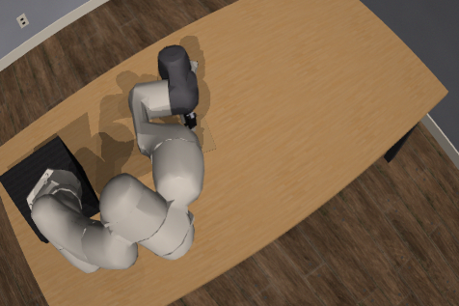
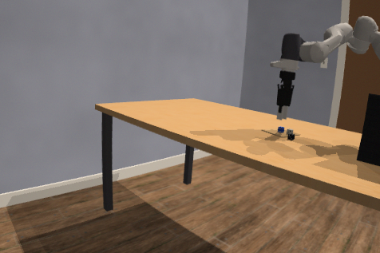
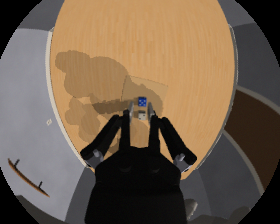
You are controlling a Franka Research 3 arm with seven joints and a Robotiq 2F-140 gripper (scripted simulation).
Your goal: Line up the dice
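The blue die (image 2: 281,129) (image 3: 142,102) rests on the thin, see-through tan mat (image 3: 133,84) (image 1: 210,146), with several white pips on top. The white die (image 2: 290,131) (image 3: 142,115) sits close behind it, on the robot's side; its number is too small to tell. A black die (image 2: 291,136) shows beside the white one in the exterior view; the gripper hides it in the wrist view. I cannot tell whether it is on the mat. My gripper (image 2: 282,117) (image 3: 140,106) points down above the blue die, fingers a little apart, open and empty. The arm covers the dice in the top view.
The black block (image 1: 53,178) (image 2: 369,131) stands at the robot's base. The arm (image 1: 178,168) reaches over the table (image 1: 299,105) and its shadows fall around the mat. The table's long edge (image 2: 223,155) runs along the near side in the exterior view.
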